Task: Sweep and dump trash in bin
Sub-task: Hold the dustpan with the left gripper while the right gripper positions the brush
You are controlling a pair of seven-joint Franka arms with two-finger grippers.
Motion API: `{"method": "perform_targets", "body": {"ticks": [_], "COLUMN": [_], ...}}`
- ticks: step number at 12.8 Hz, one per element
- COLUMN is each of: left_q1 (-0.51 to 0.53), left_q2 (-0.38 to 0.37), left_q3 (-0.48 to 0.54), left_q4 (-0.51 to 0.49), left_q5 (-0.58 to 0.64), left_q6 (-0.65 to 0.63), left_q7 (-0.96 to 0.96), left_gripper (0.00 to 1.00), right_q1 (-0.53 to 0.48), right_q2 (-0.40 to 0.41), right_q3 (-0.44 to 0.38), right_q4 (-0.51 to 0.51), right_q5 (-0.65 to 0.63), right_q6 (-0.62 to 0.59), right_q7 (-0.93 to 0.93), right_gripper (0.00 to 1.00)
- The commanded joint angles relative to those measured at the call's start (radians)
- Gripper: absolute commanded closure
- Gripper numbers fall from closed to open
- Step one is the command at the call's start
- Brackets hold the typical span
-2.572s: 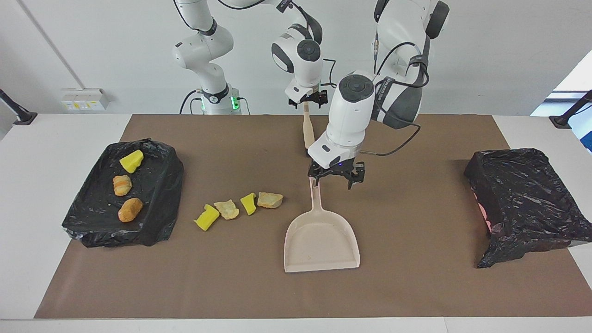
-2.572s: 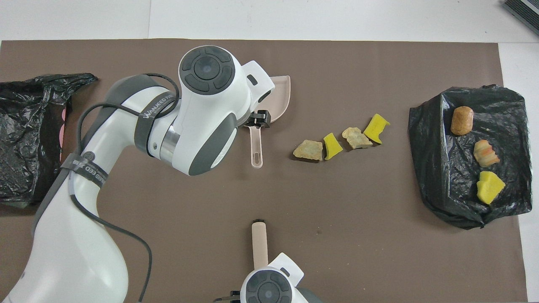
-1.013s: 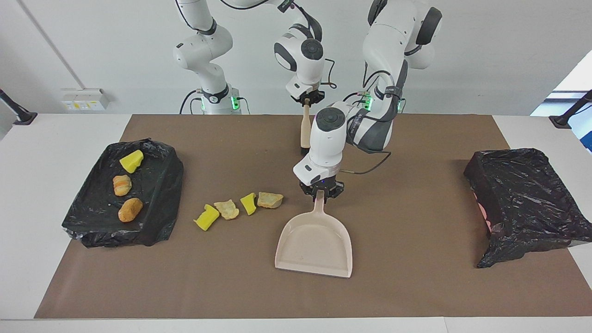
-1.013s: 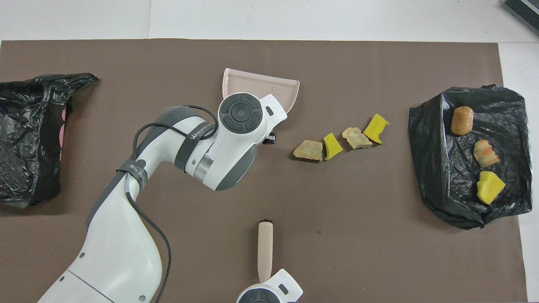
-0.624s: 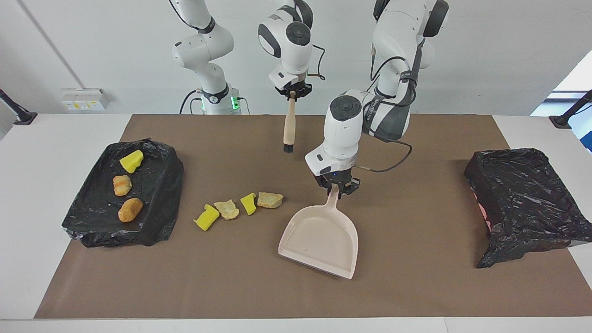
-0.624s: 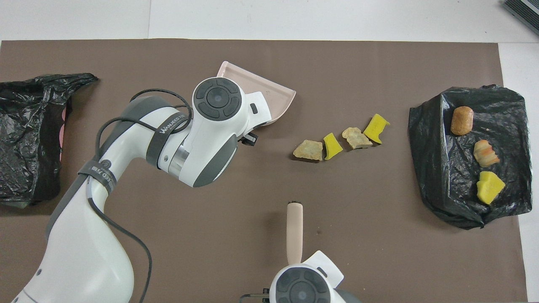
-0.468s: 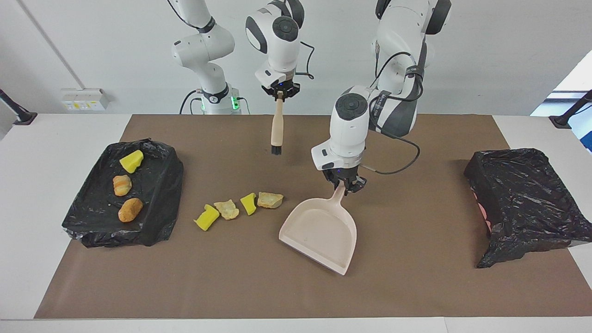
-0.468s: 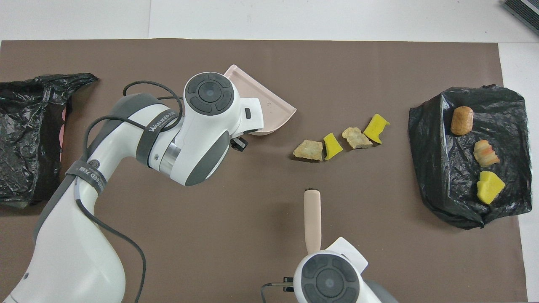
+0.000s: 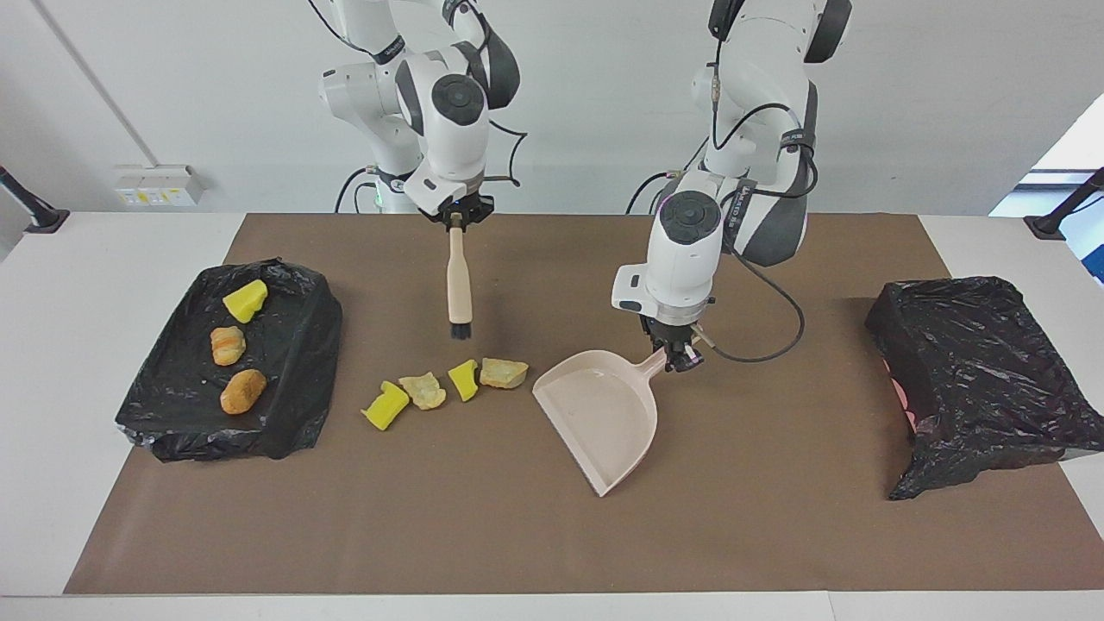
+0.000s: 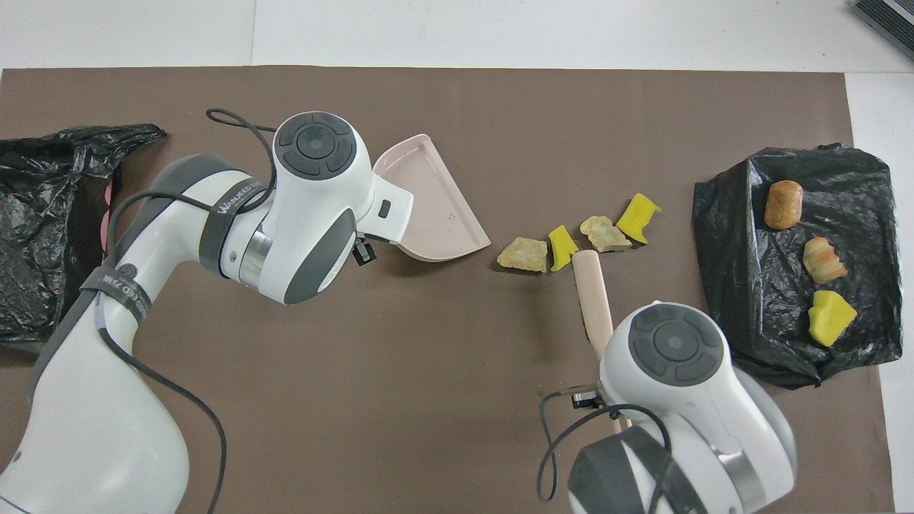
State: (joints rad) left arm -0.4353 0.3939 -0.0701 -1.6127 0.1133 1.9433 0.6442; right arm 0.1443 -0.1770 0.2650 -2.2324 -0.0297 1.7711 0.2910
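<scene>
Several pieces of trash lie in a row on the brown mat: yellow sponge [image 9: 385, 405] [image 10: 638, 218], tan lump [image 9: 423, 390] [image 10: 605, 233], yellow sponge [image 9: 464, 379] [image 10: 563, 247], tan lump [image 9: 504, 373] [image 10: 523, 254]. Three more pieces [image 9: 228, 344] [image 10: 823, 259] sit in the black-lined bin [image 9: 293, 379] [image 10: 742, 285]. My left gripper [image 9: 677, 354] is shut on the handle of the beige dustpan [image 9: 604, 414] [image 10: 435, 207], whose mouth faces the row. My right gripper [image 9: 458, 220] is shut on the brush [image 9: 459, 285] [image 10: 593, 296], bristles down over the mat beside the row.
A second black bag-covered box [image 9: 983, 379] [image 10: 43, 235] stands at the left arm's end of the table. The brown mat [image 9: 483, 535] covers the middle of the white table.
The left gripper has turned the dustpan so its mouth faces the trash row. The right arm has carried the brush toward the right arm's end and brought it beside the trash.
</scene>
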Motion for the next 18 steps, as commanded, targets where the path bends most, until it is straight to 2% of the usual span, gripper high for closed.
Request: {"method": "perform_targets", "body": {"ticks": [1, 5, 7, 9, 13, 16, 17, 18], "left_q1": [-0.013, -0.063, -0.069, -0.074, -0.077, -0.077, -0.077, -0.077], "left_q2": [-0.098, -0.191, -0.194, -0.213, -0.233, -0.239, -0.24, -0.24], "left_q3": [-0.005, -0.005, -0.005, -0.005, -0.007, -0.008, -0.01, -0.01], "left_q4": [-0.151, -0.341, -0.352, -0.389, -0.438, -0.444, -0.444, -0.444], "left_q5": [0.016, 0.019, 0.02, 0.02, 0.02, 0.02, 0.019, 0.019], "left_q6": [0.038, 0.178, 0.186, 0.2, 0.227, 0.211, 0.201, 0.203], "left_q7": [0.068, 0.084, 0.084, 0.083, 0.081, 0.074, 0.069, 0.069], "left_gripper": [1.0, 1.0, 1.0, 1.0, 1.0, 1.0, 0.81, 0.72], "right_q1": [-0.087, -0.169, -0.222, -0.261, -0.265, -0.296, -0.314, -0.315], "right_q2": [0.089, 0.226, 0.24, 0.258, 0.32, 0.343, 0.349, 0.358], "right_q3": [0.016, 0.014, 0.017, 0.016, 0.016, 0.014, 0.016, 0.016], "right_q4": [0.089, 0.168, 0.169, 0.178, 0.178, 0.166, 0.162, 0.16], "right_q5": [-0.093, -0.3, -0.373, -0.397, -0.406, -0.404, -0.406, -0.403], "right_q6": [0.043, 0.088, 0.117, 0.148, 0.2, 0.212, 0.224, 0.228], "right_q7": [-0.085, -0.116, -0.136, -0.174, -0.155, -0.145, -0.145, -0.141], "right_gripper": [1.0, 1.0, 1.0, 1.0, 1.0, 1.0, 1.0, 1.0]}}
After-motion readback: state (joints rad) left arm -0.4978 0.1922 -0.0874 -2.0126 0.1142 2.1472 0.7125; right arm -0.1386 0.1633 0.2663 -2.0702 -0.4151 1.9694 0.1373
